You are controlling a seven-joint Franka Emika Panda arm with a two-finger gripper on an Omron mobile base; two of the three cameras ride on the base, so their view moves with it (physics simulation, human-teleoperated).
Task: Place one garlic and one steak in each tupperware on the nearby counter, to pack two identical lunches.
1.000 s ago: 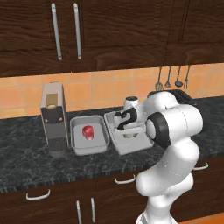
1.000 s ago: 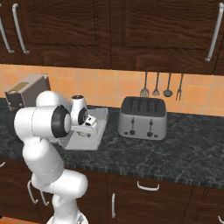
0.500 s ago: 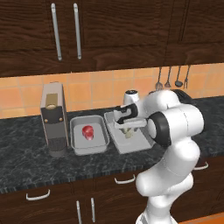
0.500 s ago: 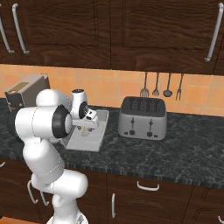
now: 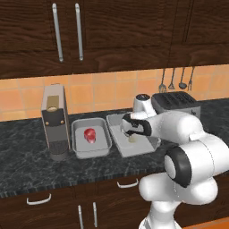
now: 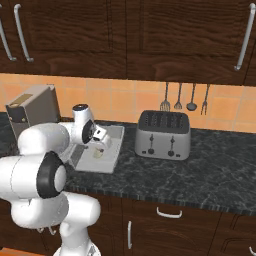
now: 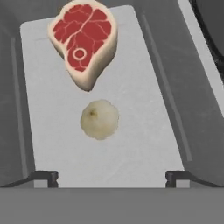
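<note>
While the fingers (image 7: 111, 176) are hanging spread and empty over the right tupperware (image 5: 117, 135), garlic (image 7: 99, 119) and steak (image 7: 84, 41) are lying inside, toaster (image 6: 163, 134) standing nearby on the bench (image 6: 215, 167).

Silver toaster (image 6: 163, 135) (utensils (image 6: 184, 98) above), coffee machine (image 5: 55, 121)

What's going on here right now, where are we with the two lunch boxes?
The gripper hangs open and empty over the right tupperware, which holds a garlic bulb and the fat-rimmed steak, lying apart from each other. The left tupperware, beside the coffee machine on the counter, holds the deep red steak; I see no garlic in it. So one lunch looks packed, and the other seems to lack its garlic.
</note>
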